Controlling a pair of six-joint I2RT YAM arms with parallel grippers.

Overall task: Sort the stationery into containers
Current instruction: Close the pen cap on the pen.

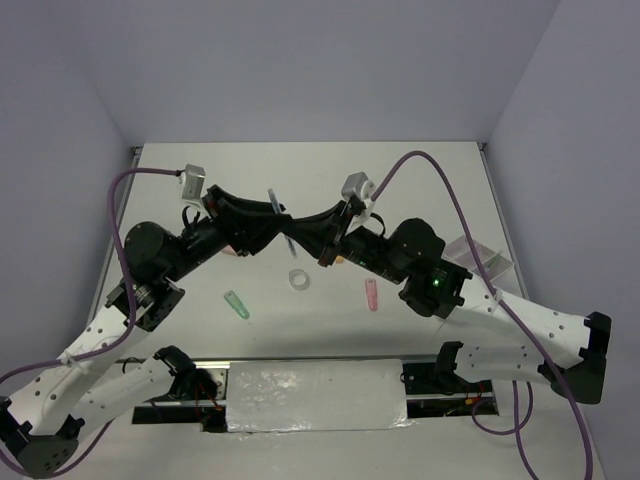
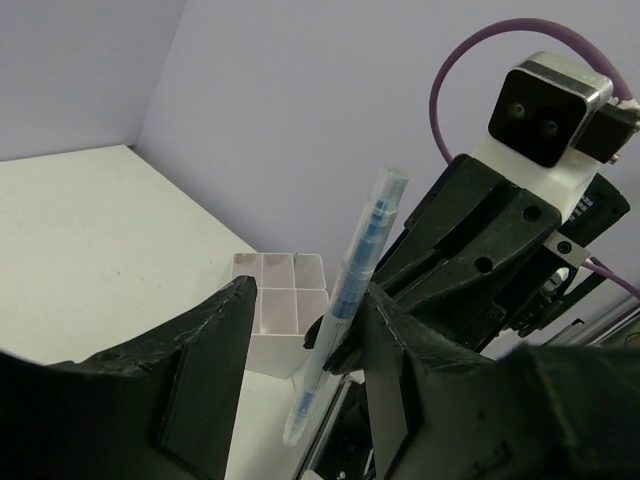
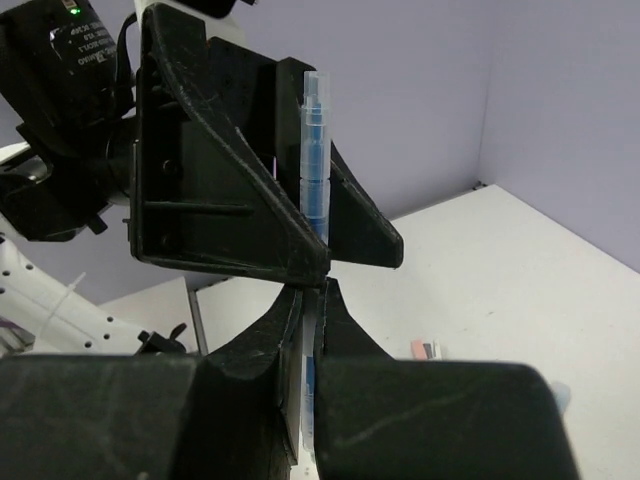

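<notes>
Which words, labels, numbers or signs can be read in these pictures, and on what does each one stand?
White print on a black label below the green light, in the right wrist view: too small and blurred to read.
Blue pen: no print can be seen on it.
No other text shows in any view.

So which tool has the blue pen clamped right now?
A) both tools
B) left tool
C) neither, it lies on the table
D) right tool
D: in the right wrist view the right tool is shut on the pen, while the left tool stands open, the pen passing between its fingers.
</notes>
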